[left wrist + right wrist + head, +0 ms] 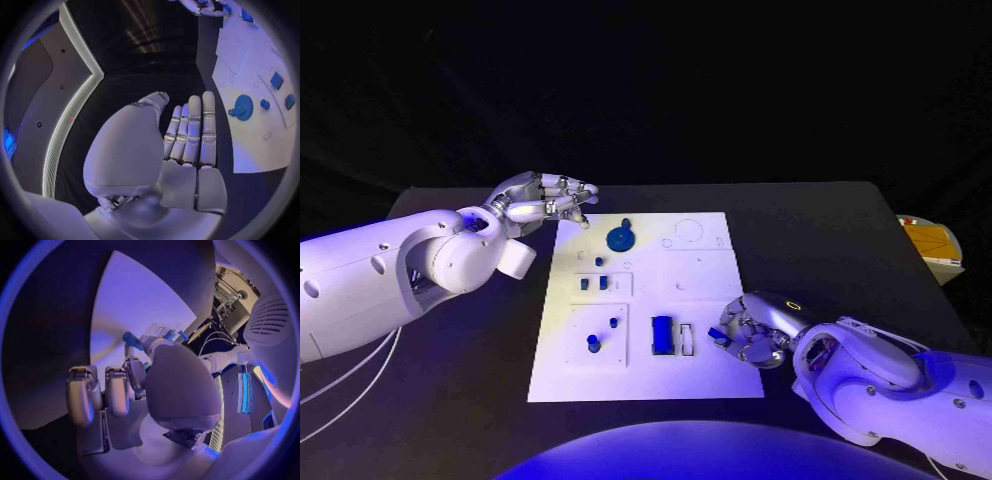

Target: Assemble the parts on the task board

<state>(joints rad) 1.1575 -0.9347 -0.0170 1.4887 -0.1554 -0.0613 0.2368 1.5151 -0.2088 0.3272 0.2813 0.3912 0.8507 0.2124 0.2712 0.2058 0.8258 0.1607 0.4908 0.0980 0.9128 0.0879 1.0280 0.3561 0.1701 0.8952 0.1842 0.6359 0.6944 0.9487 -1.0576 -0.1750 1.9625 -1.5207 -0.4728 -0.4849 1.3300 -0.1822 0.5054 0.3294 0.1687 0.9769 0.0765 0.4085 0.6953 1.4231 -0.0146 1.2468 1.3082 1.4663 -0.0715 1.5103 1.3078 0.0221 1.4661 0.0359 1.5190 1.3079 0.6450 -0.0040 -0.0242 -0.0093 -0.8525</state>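
The white task board (711, 370) lies in the middle of the black table. On it are a blue gear (620, 238), small blue pieces (593, 284), two blue pegs (594, 342) and a blue rectangular block (662, 334). My left hand (545, 205) hovers off the board's far left corner; in the left wrist view its fingers (190, 132) lie straight and together, holding nothing, with the gear (242, 107) beyond them. My right hand (754, 332) sits at the board's near right edge with curled fingers (106, 390), pinching a small blue part (717, 335) at its tips.
A yellow and white box (932, 247) stands at the table's right edge. Bare black table (819, 230) lies right of the board and behind it. Thin cables (343, 390) hang below my left arm.
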